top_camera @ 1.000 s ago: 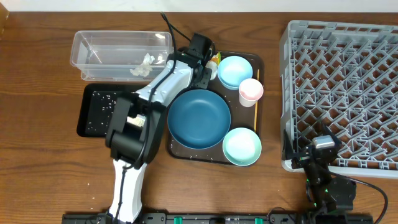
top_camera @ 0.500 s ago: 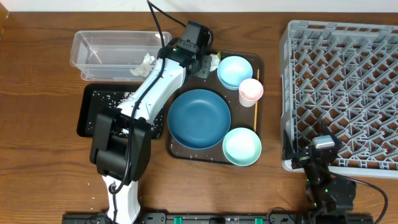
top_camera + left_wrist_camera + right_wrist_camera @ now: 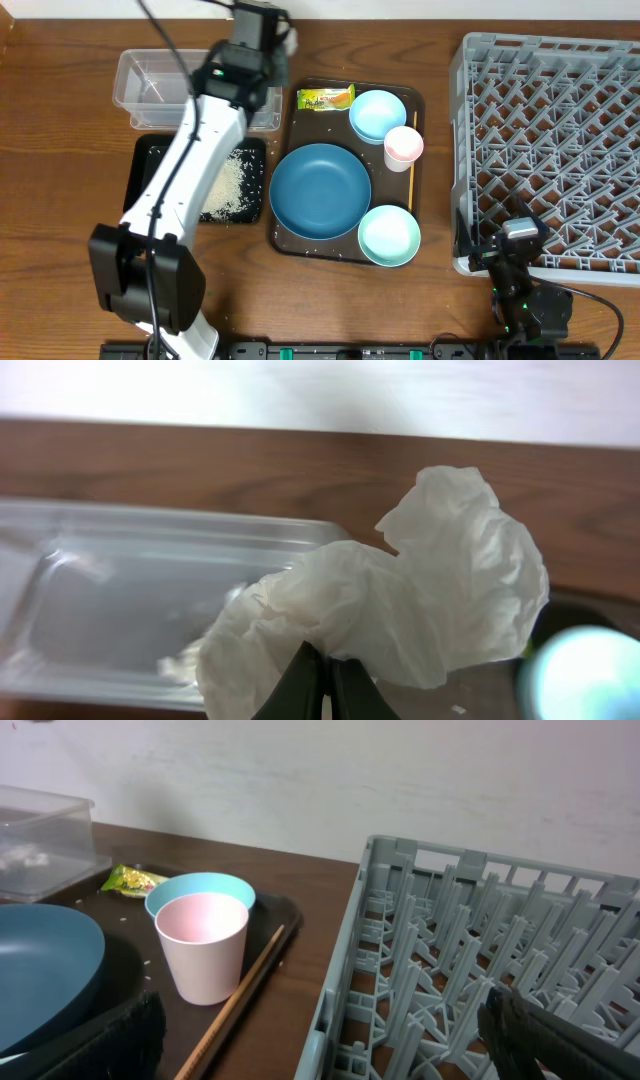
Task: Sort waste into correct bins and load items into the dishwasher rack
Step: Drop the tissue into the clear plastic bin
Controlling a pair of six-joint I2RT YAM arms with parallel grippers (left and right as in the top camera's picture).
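My left gripper (image 3: 325, 672) is shut on a crumpled white tissue (image 3: 420, 600) and holds it in the air above the far right corner of the clear tub (image 3: 110, 590). Overhead, this gripper (image 3: 268, 25) is at the tub's (image 3: 150, 85) right end. Rice grains (image 3: 228, 185) lie in the black tray (image 3: 150, 180). The snack wrapper (image 3: 325, 98), dark blue plate (image 3: 320, 190), two pale blue bowls (image 3: 378, 113) (image 3: 390, 235), pink cup (image 3: 404, 145) and orange stick (image 3: 412, 185) are on the brown tray. My right gripper (image 3: 500, 248) is open and empty at the grey rack's (image 3: 550, 150) front left corner.
The brown serving tray (image 3: 292, 240) sits between the bins and the rack. The right wrist view shows the cup (image 3: 205, 945), stick (image 3: 240, 1005) and rack wall (image 3: 350, 970) close ahead. Loose grains dot the brown tray.
My left arm has lifted off the brown tray's far corner and swung back and left with the tissue. The snack wrapper and the rice in the black tray are now uncovered. The right arm is still.
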